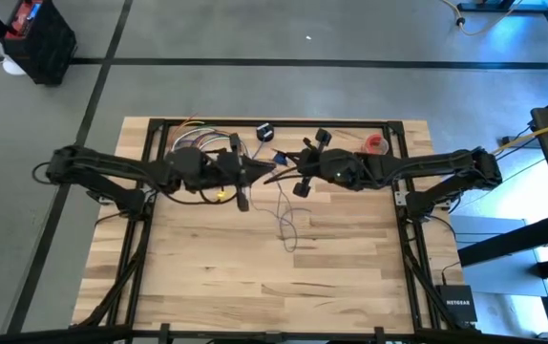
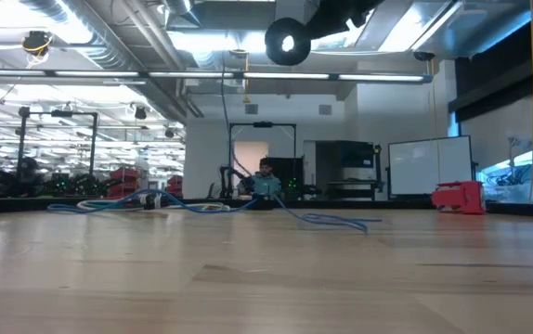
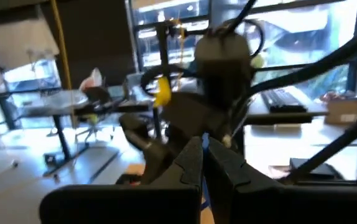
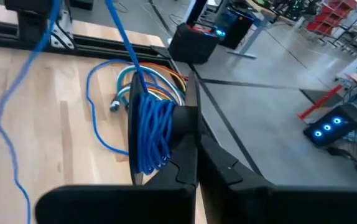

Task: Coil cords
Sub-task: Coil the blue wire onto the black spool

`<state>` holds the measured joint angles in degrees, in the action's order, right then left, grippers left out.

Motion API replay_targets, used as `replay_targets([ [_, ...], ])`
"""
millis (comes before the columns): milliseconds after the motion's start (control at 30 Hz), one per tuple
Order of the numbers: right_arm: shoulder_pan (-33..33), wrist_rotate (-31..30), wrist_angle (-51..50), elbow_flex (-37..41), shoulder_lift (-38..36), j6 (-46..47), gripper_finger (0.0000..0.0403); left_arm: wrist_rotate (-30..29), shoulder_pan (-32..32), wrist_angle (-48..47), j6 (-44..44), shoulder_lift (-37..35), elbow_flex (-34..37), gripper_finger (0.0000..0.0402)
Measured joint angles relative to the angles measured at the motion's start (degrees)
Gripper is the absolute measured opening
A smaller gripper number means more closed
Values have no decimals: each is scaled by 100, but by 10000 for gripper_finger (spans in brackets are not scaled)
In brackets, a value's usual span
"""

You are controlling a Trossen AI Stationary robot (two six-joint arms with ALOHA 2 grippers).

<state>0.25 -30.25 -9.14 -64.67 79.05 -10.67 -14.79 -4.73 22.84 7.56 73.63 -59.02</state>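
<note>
Low across the bare table (image 2: 266, 278), a slack run of blue cord (image 1: 285, 225) trails over the wood toward the far edge, where more cables (image 1: 198, 141) lie in a heap. Above mid-table the two arms meet nearly tip to tip. The right gripper (image 4: 194, 158) is clamped shut on a black spool of blue cord, wound several turns deep, which hangs at its fingers; a strand rises from the bundle and another curls down onto the boards. The left gripper (image 3: 204, 163) faces it, fingers pressed together; from the overhead view it appears to pinch the same cord just beside the right one, though the strand between its tips cannot be made out for certain. Beyond them, a small black puck (image 1: 264, 132) sits near the back rail, with a red tape roll (image 1: 377, 145) off to the right. By the look of it, the coiling is well under way but unfinished: a fair bundle is wound, while a loose tail on the table remains to be gathered.
</note>
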Motion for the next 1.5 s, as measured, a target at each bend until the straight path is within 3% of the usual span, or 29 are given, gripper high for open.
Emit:
replay_targets([
  [133,9,7,348,3,-2,124,5,538,-21,124,-97,116,0,0],
  [267,4,171,969,8,0,165,5,655,-105,236,-107,369,-7,0],
  [667,4,845,1984,18,9,602,5,650,-118,141,-6,871,-17,0],
  [1033,23,1427,2816,8,-110,796,5,137,-46,-479,-78,970,-13,0],
  [1500,15,1452,2240,-10,-190,561,5,150,-180,81,42,987,-4,0],
])
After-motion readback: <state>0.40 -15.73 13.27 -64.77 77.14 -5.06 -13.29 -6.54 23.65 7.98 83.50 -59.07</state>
